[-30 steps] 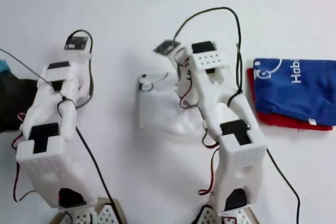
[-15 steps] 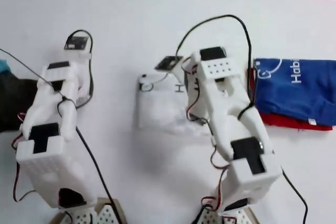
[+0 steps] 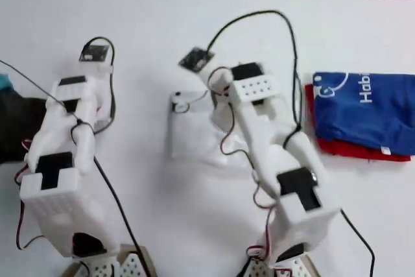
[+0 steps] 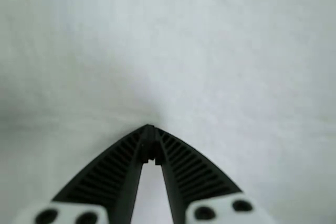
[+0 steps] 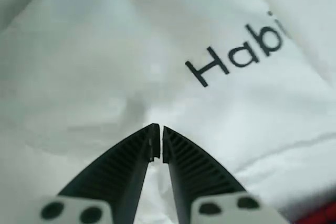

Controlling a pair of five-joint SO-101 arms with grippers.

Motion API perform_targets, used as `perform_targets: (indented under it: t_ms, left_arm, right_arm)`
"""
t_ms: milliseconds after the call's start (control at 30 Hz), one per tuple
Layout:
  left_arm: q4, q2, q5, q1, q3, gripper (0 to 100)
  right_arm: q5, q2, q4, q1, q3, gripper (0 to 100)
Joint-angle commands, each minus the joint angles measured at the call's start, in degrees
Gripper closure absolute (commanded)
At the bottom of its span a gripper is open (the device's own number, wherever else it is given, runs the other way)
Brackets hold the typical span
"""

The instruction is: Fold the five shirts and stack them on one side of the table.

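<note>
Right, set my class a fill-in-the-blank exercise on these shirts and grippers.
The blue shirt lies on ___ of the red shirt.
The left gripper and the right gripper are both ___.
The right one is over the white shirt; the left one is over the bare ___.
Missing words: top; shut; table.

Lettering (image 5: 239,59) on white shirt (image 5: 94,61), blue shirt (image 3: 379,124)

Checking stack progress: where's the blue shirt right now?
High view: the blue shirt lies folded on the red shirt at the table's right edge.
</note>
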State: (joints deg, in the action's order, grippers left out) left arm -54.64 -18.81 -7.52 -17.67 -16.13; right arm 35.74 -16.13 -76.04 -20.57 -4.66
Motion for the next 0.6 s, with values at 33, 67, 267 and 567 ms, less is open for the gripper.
perform_targets:
  t_ms: [33, 67, 267, 567]
  left_arm:
    - [0.3, -0.1, -0.6, 0.5, 1.7, 97]
    - [0.3, -0.1, -0.6, 0.5, 1.7, 97]
    - [0.3, -0.1, -0.6, 0.5, 1.8, 97]
    - [0.3, -0.2, -0.6, 0.5, 2.2, 97]
  right_arm:
    - [-0.4, -2.4, -1.5, 0.2, 1.2, 97.8]
    - [-0.4, -2.4, -2.5, 0.3, 1.2, 97.8]
    - [-0.4, -2.3, -11.9, 0.3, 1.2, 97.8]
    - [4.1, -1.5, -16.5, 2.5, 1.0, 97.8]
